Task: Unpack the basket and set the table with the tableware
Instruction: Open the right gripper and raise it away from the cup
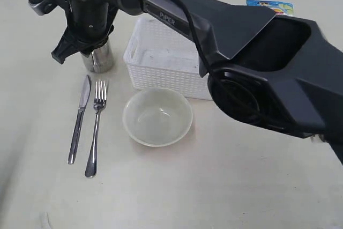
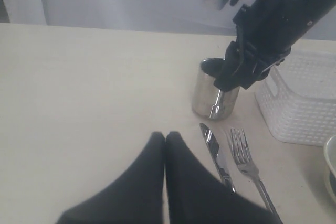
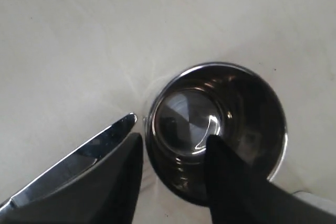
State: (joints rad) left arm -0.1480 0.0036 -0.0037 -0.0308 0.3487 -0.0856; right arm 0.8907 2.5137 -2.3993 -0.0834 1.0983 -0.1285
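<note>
Two right fingers (image 3: pixel 123 179), released, straddle the rim of the mug (image 3: pixel 189 111); left fingers (image 2: pixel 149 174) clenched above bare table (image 2: pixel 79 103).

The light is soft and even and seems to come from above, so the cream desk (image 1: pixel 241 186) looks bright and a little washed out. Shadows are weak, only a pale grey one under the bowl (image 1: pixel 157 116) and beside the mug (image 1: pixel 101 60). The steel gives glare, with white glints on the mug's side in the left wrist view and on the knife (image 3: pixel 79 156) in the right wrist view, while the black arm (image 1: pixel 257 52) and the left gripper (image 2: pixel 165 139) are dark with soft edges.
</note>
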